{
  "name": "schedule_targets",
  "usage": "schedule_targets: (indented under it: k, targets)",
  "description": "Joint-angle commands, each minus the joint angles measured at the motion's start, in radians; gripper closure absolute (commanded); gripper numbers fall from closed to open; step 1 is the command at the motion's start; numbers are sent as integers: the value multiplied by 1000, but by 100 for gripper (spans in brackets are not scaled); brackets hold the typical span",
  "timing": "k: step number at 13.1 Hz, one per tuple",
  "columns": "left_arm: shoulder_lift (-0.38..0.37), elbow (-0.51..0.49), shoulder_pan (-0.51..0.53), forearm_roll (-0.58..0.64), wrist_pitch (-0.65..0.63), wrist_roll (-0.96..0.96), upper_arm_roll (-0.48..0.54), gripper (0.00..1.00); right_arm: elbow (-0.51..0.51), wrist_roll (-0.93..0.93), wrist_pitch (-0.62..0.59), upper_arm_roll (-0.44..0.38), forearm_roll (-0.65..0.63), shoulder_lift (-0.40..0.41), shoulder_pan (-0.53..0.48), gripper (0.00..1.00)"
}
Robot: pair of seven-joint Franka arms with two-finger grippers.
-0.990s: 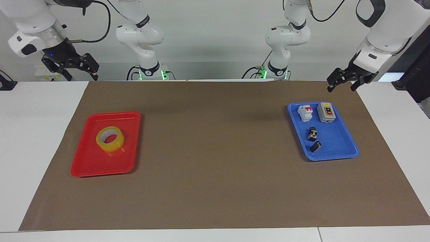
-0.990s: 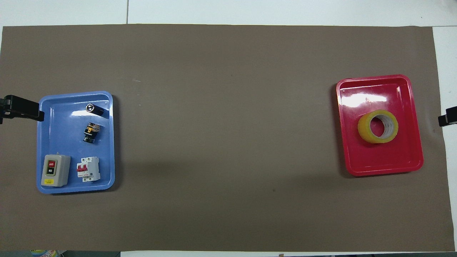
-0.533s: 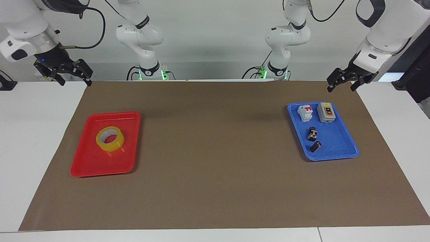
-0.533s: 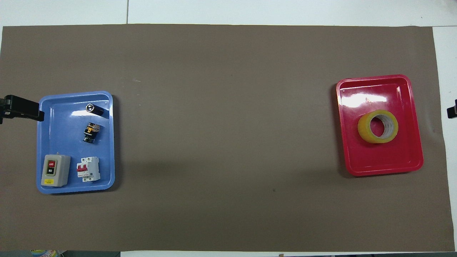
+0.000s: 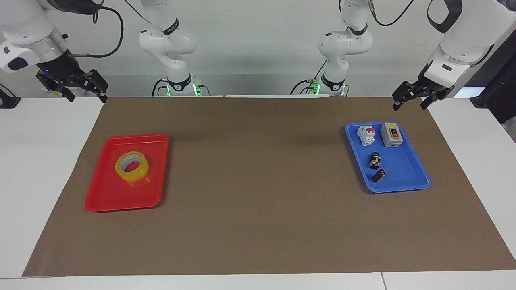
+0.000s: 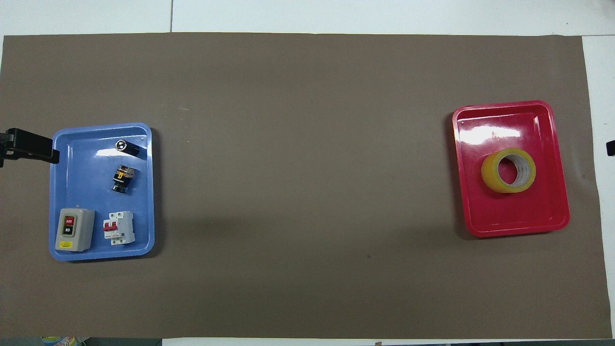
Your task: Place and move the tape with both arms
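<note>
The tape (image 5: 137, 174), a yellow ring with a white core, lies flat in a red tray (image 5: 121, 197) toward the right arm's end of the table. It also shows in the overhead view (image 6: 489, 174), in the tray (image 6: 509, 216). My right gripper (image 5: 86, 96) is open and empty, up in the air over the table's edge by the brown mat's corner, well apart from the tape. Only its tip (image 6: 610, 148) shows from above. My left gripper (image 5: 409, 105) is open and empty over the mat's other corner, beside the blue tray; from above it (image 6: 33, 146) is at the view's edge.
A blue tray (image 5: 403, 169) at the left arm's end holds a grey switch box (image 5: 391, 134), a white circuit breaker (image 5: 366, 135), a black-and-yellow part (image 5: 375, 160) and a small black cylinder (image 5: 378, 175). A brown mat (image 5: 258, 181) covers the table.
My right gripper has drawn back from the red tray toward the table's end and almost left the overhead view. The left arm and the tape have not moved.
</note>
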Motion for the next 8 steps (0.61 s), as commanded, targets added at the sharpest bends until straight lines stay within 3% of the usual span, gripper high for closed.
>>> schedule_targets:
  k: [1,8]
  targets:
    - [-9,2,2,-17,-16,10,5,0,31,4,-10,8,1,5,-16,0]
    - [-9,1,2,-17,-16,10,5,0,17,3,3,5,-8,-23,-13,0]
